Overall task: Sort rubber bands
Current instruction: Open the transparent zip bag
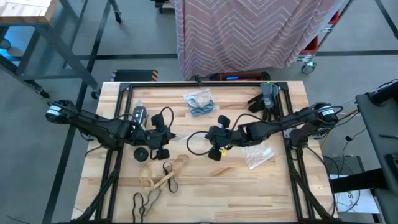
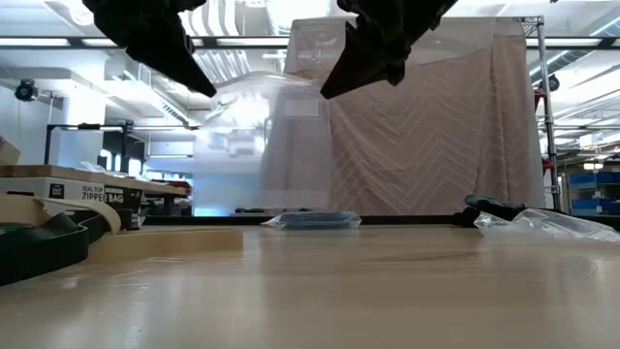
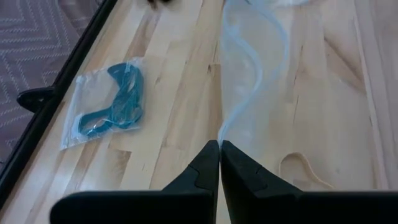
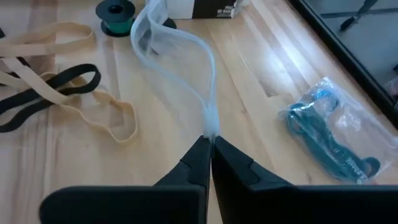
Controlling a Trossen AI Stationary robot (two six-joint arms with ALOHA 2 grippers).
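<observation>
Both arms' fingers (image 4: 209, 144) pinched on one clear bag (image 4: 180, 50), tan rubber bands (image 4: 93, 106) beside.

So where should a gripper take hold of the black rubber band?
Take the black rubber band at its rounded end toward the green spool, coming straight down from above. It stands on its edge on the table, so only a pinch across one strand should work, and that end looks clear of the tan band crossing it.

Bright overhead light; low view blurry
</observation>
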